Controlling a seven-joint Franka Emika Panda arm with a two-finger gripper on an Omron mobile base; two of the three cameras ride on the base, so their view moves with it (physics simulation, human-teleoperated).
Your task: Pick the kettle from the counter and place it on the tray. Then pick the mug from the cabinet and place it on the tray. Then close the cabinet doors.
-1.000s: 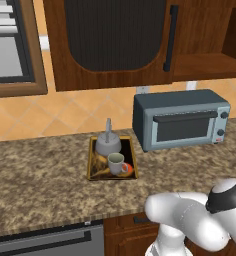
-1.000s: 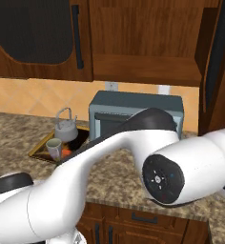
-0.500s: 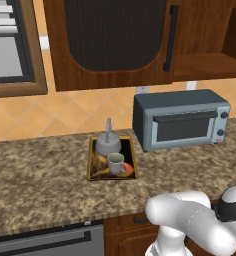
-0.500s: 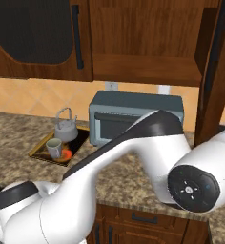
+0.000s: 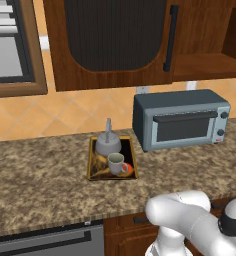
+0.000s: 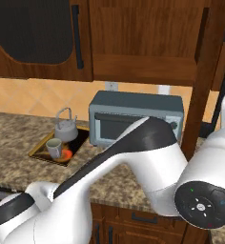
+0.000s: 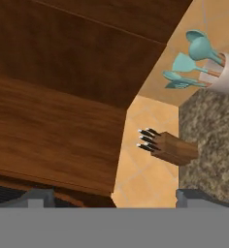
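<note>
**Kettle and mug on tray, claw released**

The tray [image 5: 93,172] lies on the counter [image 5: 35,185], at nine o'clock from the toaster oven [image 5: 180,119]. The kettle [image 5: 108,144] stands at the tray's twelve o'clock end; the mug [image 5: 115,163] sits just beside it at six o'clock. In the hand view the gripper [image 7: 114,198] is spread wide, holding nothing, facing the cabinet [image 7: 63,97]; a knife block [image 7: 167,147] and a utensil holder [image 7: 218,72] lie at three and one o'clock.
</note>
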